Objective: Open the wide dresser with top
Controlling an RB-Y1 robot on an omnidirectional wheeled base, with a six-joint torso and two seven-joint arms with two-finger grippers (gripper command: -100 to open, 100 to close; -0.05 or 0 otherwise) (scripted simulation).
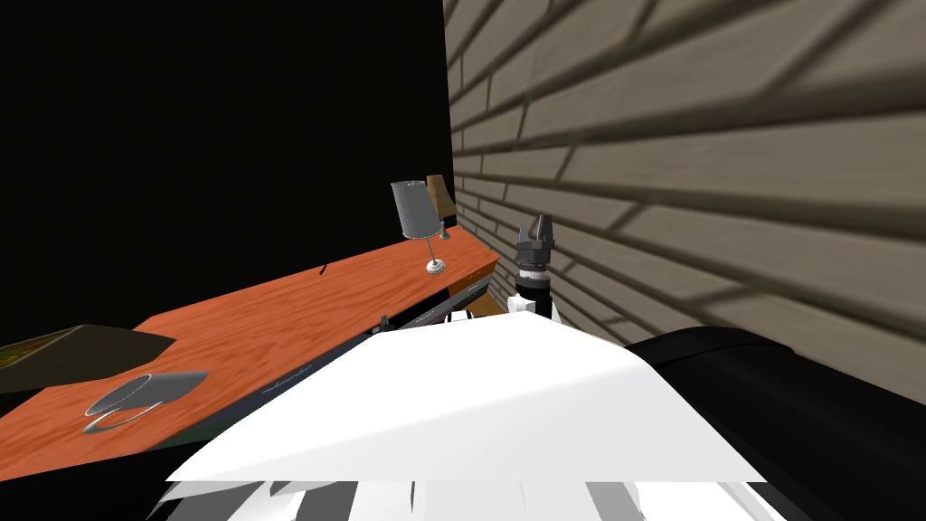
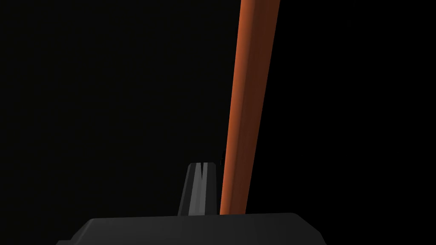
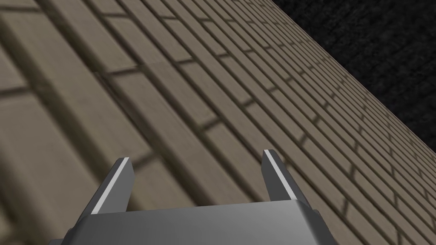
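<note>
The left tool [image 2: 202, 166] has its two fingers together; whether anything is pinched between them cannot be told. Just beside the fingers runs a narrow orange-red strip, the edge of the dresser [image 2: 245, 106], and all around that is black.

The right tool [image 3: 196, 155] has its fingers apart with nothing between them. It is raised to the right of the dresser's far end and close to the brick wall [image 1: 705, 181].

In the head view the dresser's orange-red surface [image 1: 271, 317] runs from the near left to the far middle, where its far end meets the wall. Its dark front shows as a thin band under the near edge.

A lamp [image 1: 418, 213] with a grey shade stands upright near the far end of the surface. A grey mug [image 1: 136, 398] lies on its side at the near left end. Just beyond the mug, a flat dark thing [image 1: 81, 353] overlaps the left edge. Behind the dresser is a black area [image 1: 217, 136].
</note>
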